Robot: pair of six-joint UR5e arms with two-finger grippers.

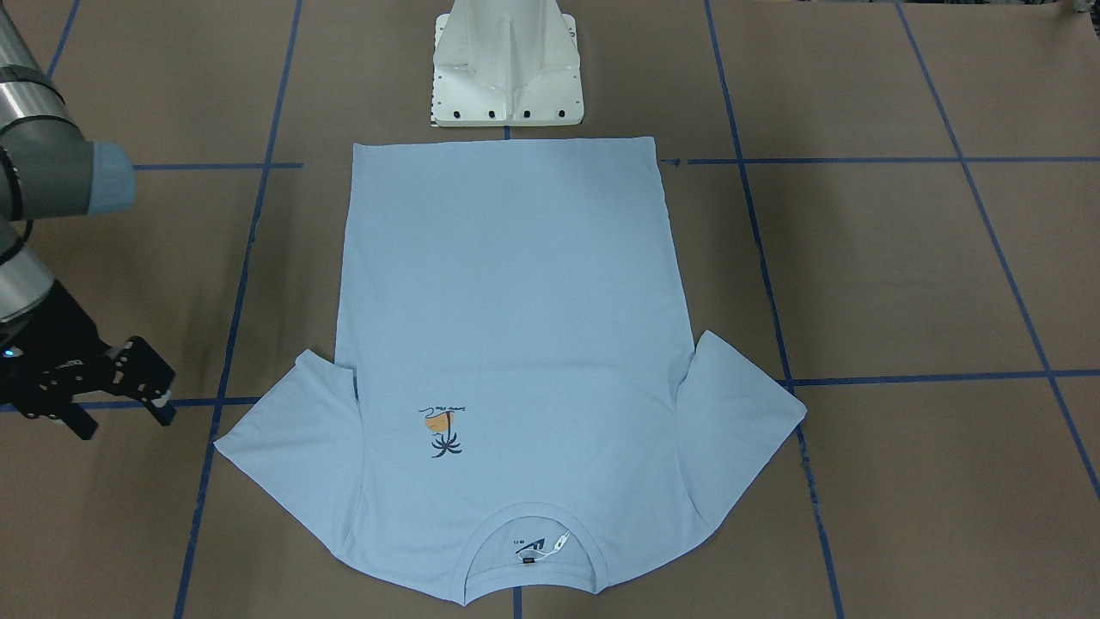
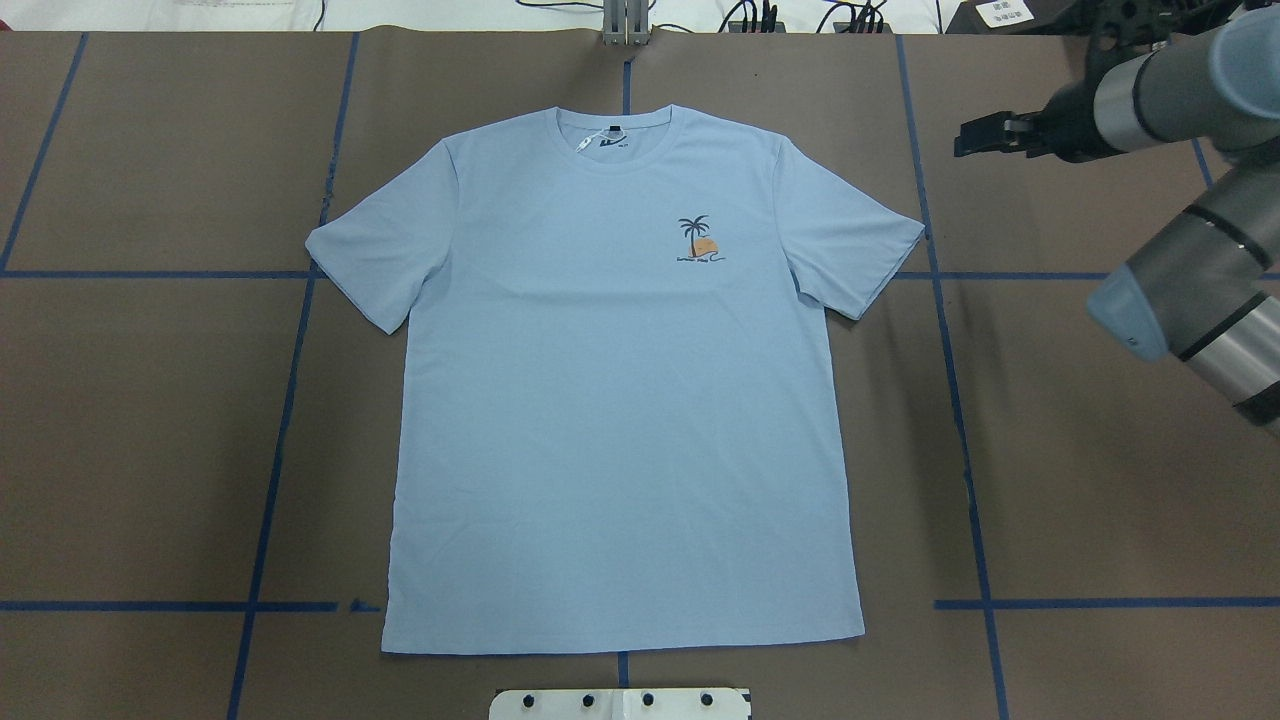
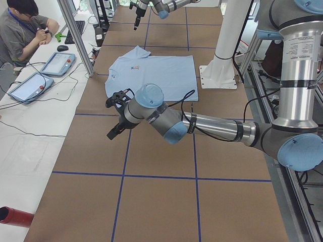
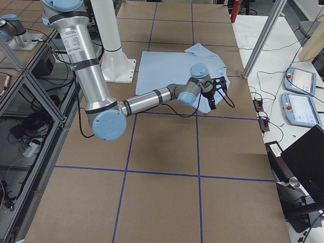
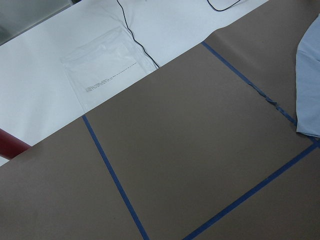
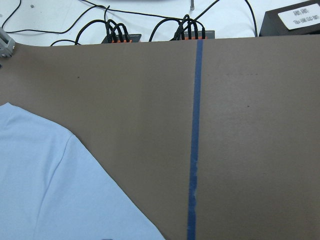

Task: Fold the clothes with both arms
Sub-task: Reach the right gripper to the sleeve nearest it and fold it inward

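left claw (image 3: 113, 119): wide open; right claw (image 1: 125, 421) spread beside flat t-shirt (image 1: 516, 301).

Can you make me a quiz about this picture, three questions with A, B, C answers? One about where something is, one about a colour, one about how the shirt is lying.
1. Where on the T-shirt is the palm-tree print?
A) on the chest
B) on a sleeve
C) at the bottom edge

2. What colour are the tape lines on the table?
A) red
B) blue
C) yellow

3. How does the T-shirt lie?
A) crumpled in a heap
B) folded in half
C) spread out flat

Answers:
1 A, the print sits on the chest, a little below the neck.
2 B, the lines are blue on the brown top.
3 C, it lies open with nothing folded over.
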